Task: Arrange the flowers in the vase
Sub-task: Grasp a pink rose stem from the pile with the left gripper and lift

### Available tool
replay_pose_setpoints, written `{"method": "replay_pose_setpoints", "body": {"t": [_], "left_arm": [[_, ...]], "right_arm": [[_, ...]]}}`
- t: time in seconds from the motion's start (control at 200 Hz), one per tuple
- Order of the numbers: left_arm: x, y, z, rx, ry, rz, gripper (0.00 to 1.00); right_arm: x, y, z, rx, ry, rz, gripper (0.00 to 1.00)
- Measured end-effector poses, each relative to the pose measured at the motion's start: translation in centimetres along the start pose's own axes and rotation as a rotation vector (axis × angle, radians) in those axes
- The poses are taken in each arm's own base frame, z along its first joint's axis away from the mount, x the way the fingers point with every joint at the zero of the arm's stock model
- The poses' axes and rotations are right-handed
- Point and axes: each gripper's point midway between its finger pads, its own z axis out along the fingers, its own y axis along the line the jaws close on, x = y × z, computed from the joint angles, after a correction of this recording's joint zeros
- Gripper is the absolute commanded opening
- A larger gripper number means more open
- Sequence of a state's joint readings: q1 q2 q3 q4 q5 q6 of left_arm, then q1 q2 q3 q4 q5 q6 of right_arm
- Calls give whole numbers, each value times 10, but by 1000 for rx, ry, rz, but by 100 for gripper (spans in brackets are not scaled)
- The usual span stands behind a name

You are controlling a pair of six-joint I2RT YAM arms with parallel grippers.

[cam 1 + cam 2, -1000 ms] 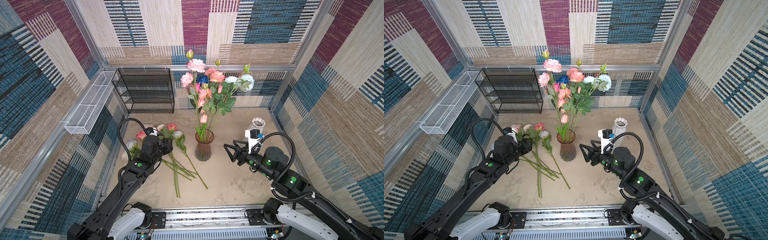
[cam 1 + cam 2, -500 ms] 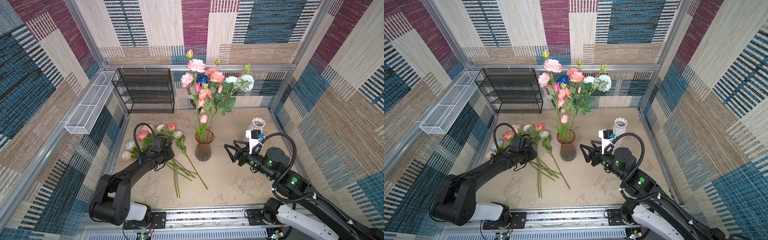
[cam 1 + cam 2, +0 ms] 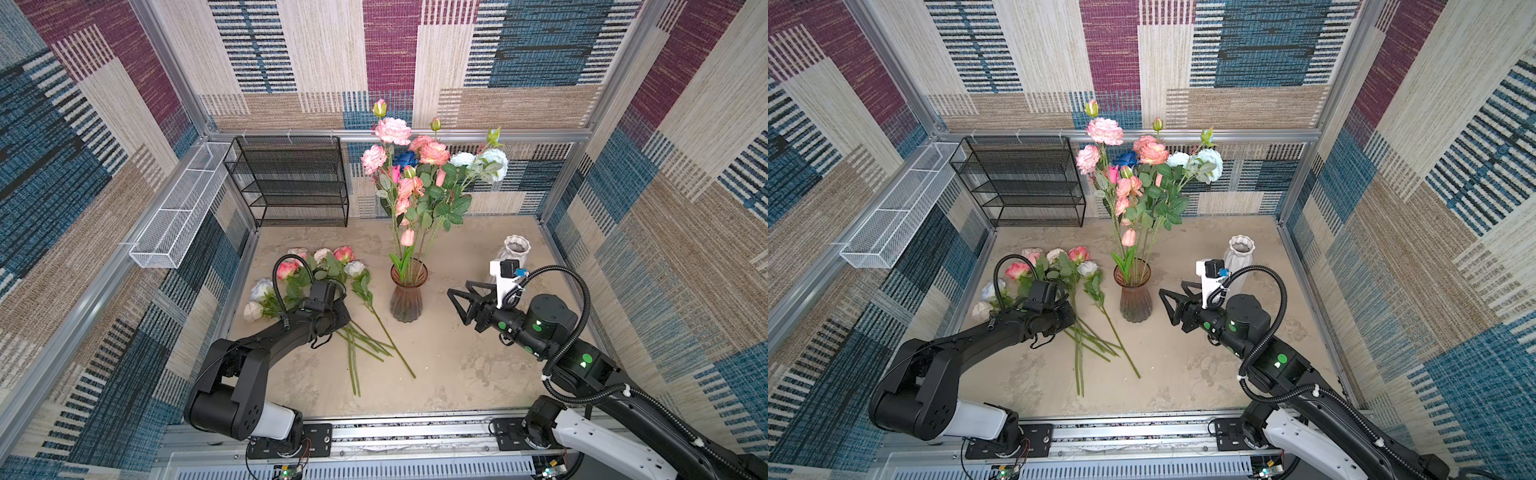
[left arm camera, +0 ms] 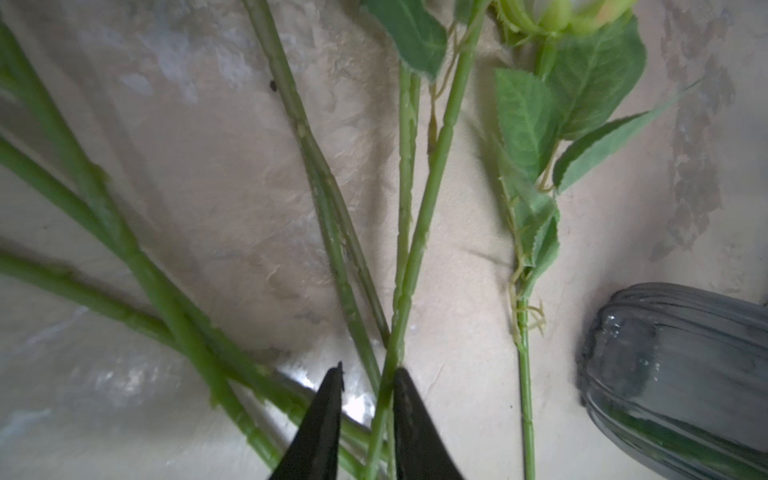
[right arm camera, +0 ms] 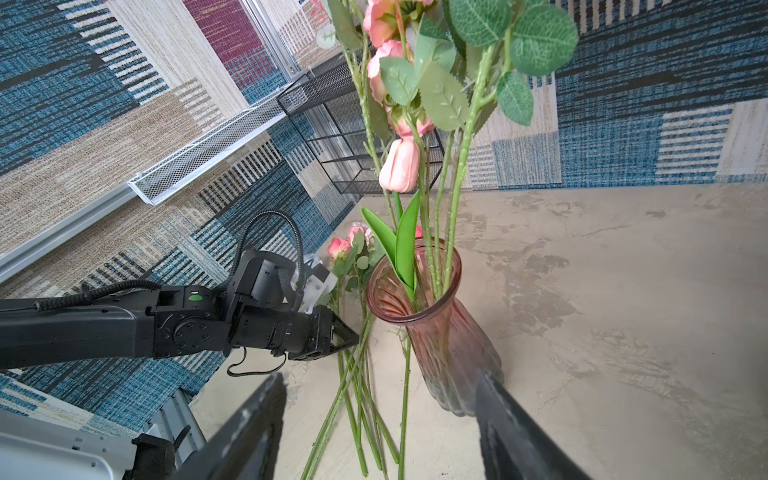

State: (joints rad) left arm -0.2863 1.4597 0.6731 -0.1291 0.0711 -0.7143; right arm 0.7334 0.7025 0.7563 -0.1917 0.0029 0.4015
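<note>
A tall bunch of flowers (image 3: 419,183) stands in the pink glass vase (image 3: 406,305) mid-floor. The loose flowers (image 3: 344,254) lie flat just to its left, their stems crossing. The right gripper (image 3: 458,289) hangs in the air near the vase's other side, jaws spread and empty. The left gripper (image 4: 369,370) sits low over the crossed stems, tips nearly together and, as far as I can make out, pinching one stem (image 4: 415,249).

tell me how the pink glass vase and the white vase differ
The pink glass vase is see-through and holds tall flowers; the white vase is opaque and holds none. The pink glass vase stands mid-table; the white vase stands further back on the right, partly hidden behind the right arm's camera. Both stand upright and have ribbed sides.
</note>
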Motion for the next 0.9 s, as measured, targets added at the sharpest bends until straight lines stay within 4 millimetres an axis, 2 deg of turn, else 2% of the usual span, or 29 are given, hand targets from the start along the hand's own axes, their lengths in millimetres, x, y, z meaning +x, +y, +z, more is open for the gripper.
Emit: {"method": "replay_pose_setpoints", "body": {"t": [0.11, 0.22, 0.341, 0.391, 0.501, 0.661, 0.901], "left_arm": [[3, -1, 5, 14, 7, 2, 18], [5, 0, 8, 18, 5, 3, 17], [7, 1, 10, 32, -5, -3, 5], [5, -1, 8, 43, -16, -4, 0], [-2, -7, -2, 73, -56, -1, 0], [-22, -19, -41, 119, -166, 1, 0], [-60, -41, -133, 178, -381, 21, 0]], "right_arm": [[0, 0, 0, 0, -1, 0, 73], [0, 0, 0, 0, -1, 0, 73], [0, 0, 0, 0, 0, 0, 73], [0, 0, 1, 1, 2, 0, 73], [2, -1, 1, 4, 8, 0, 73], [2, -1, 1, 4, 7, 0, 73], [3, -2, 3, 6, 13, 0, 73]]}}
